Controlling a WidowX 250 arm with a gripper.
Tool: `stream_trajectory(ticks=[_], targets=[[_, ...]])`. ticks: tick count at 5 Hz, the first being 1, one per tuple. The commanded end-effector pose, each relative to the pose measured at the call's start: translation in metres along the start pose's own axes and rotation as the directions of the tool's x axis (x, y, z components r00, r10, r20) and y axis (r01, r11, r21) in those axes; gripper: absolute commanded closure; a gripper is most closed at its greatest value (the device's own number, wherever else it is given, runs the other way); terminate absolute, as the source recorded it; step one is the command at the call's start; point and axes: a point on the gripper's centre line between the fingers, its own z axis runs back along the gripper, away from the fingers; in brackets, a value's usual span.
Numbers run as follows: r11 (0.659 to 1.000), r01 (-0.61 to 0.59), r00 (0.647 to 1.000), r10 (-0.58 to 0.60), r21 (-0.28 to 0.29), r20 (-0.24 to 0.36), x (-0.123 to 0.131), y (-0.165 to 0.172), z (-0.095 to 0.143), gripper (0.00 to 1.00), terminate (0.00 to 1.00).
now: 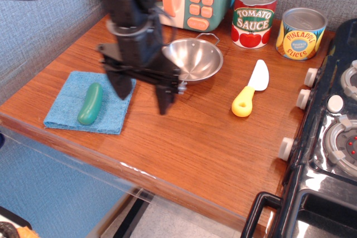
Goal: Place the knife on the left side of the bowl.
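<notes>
Fingers of the gripper [142,93] hang wide apart and empty at centre-left; the knife [250,89] lies untouched right of the bowl [195,58].

The gripper [142,91] is held open above the table [184,143], empty; the knife [251,88] is left lying near the right edge.

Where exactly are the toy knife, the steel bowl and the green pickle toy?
knife [249,89]: the only camera view, where blade meets handle.
bowl [198,59]: same view, inner surface.
green pickle toy [90,103]: same view, middle of its body.
</notes>
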Motion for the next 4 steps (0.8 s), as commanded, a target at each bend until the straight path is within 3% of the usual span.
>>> stream_trajectory(ticks=[1,2,3,4], targets=[[0.995,0.08,0.994,-0.075,-0.061,0.081,0.054,-0.063,0.006,0.0,0.0],[0.996,0.042,0.993,-0.034,-0.075,0.114,0.081,-0.079,0.01,0.0,0.0],[0.998,0.004,0.994,0.003,-0.061,0.109,0.102,-0.089,0.001,0.0,0.0],[1.0,-0.02,0.996,0.02,-0.002,0.088,0.114,-0.086,-0.015,0.0,0.0]])
